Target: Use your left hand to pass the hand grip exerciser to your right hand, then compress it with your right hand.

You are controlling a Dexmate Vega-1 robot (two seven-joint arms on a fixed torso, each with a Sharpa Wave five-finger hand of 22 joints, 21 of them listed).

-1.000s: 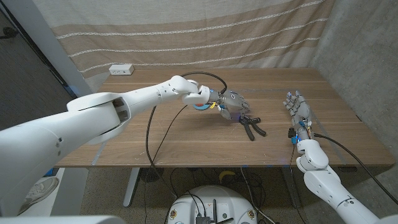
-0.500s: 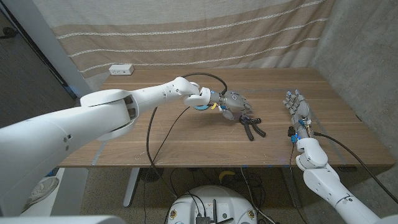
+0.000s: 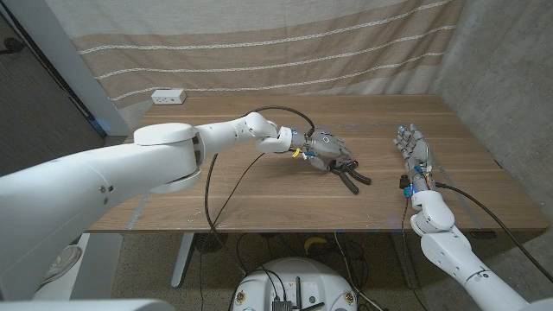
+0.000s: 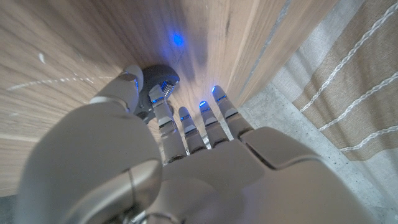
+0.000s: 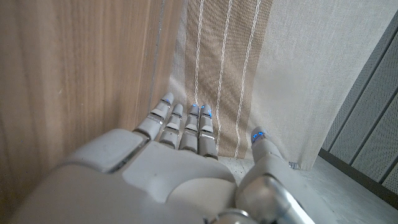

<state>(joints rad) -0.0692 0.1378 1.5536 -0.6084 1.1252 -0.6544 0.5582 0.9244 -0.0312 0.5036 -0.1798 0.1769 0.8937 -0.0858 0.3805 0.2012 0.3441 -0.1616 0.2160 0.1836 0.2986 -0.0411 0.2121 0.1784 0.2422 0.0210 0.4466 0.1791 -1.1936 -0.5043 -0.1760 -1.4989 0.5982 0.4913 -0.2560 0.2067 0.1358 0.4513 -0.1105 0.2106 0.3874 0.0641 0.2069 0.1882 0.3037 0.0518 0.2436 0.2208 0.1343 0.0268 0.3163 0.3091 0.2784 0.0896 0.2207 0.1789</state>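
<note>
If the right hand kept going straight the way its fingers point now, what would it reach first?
Probably nothing on the table: the right hand points toward the table's far edge, then the striped curtain. The hand grip exerciser lies off to its side.

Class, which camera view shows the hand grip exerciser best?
The head view: the hand grip exerciser lies on the table with its black handles showing beside the left hand. The left wrist view catches part of it past the fingers. The right wrist view gives no look at it.

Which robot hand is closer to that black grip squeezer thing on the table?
The left. The left robot hand is right over the hand grip exerciser, fingers at its top end. The right robot hand stands well off to the side near the table's right edge, open.
</note>
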